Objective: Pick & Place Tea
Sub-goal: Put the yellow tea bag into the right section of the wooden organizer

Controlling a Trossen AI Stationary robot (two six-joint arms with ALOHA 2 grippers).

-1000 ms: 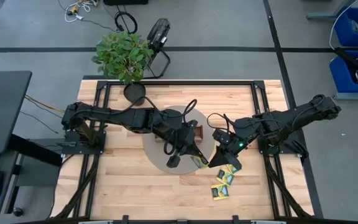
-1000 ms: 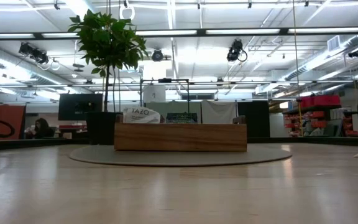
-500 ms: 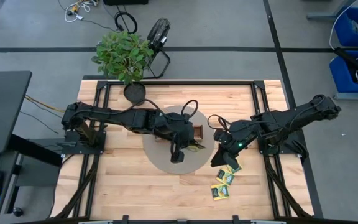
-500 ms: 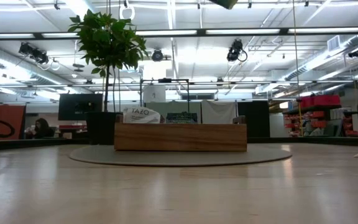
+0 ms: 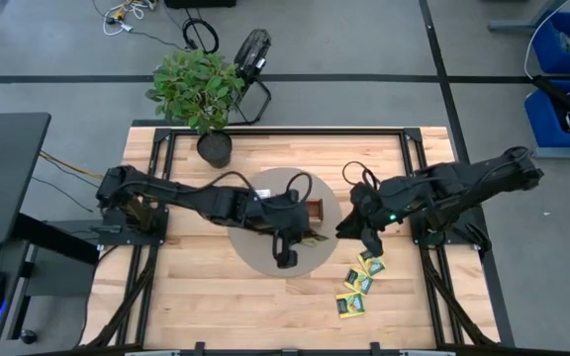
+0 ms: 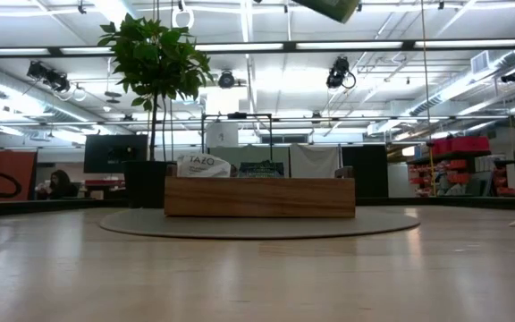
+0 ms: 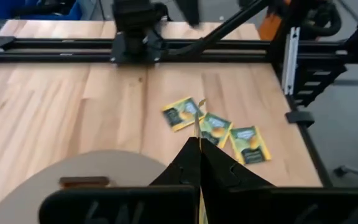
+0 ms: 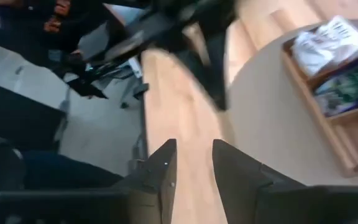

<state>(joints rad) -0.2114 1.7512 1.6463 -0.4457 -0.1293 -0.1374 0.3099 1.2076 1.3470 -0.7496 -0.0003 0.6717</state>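
My left gripper (image 5: 303,237) hangs over the round grey mat (image 5: 257,255), shut on a yellow-green tea packet (image 5: 315,238) that shows edge-on in the left wrist view (image 7: 197,121). In the low view the packet shows at the top edge (image 6: 329,8). My right gripper (image 5: 347,225) (image 8: 194,148) stands open just right of it with nothing between its fingers. Three more yellow-green packets (image 5: 361,282) (image 7: 215,127) lie flat on the wooden table near the right front. The wooden tray (image 6: 259,197) (image 8: 328,93) rests on the mat and holds white and dark packets. My left gripper pinches the packet between its two fingers, by the packet's end nearest the fingers (image 7: 197,142). The fingers slant downward toward the table's right side. The packet stands on edge, sticks out past the fingertips and is lifted clear of the mat and table.
A potted plant (image 5: 198,91) stands at the table's far left edge. Black frame rails (image 7: 185,45) run along the table's sides. The tray is partly hidden under my left arm in the high view. Bare wood (image 5: 196,297) lies at the near left.
My right gripper has drawn back from the packet, going level toward the table's far edge. My left gripper has kept the packet, carried it a little toward the far edge over the mat, and rolled its wrist.
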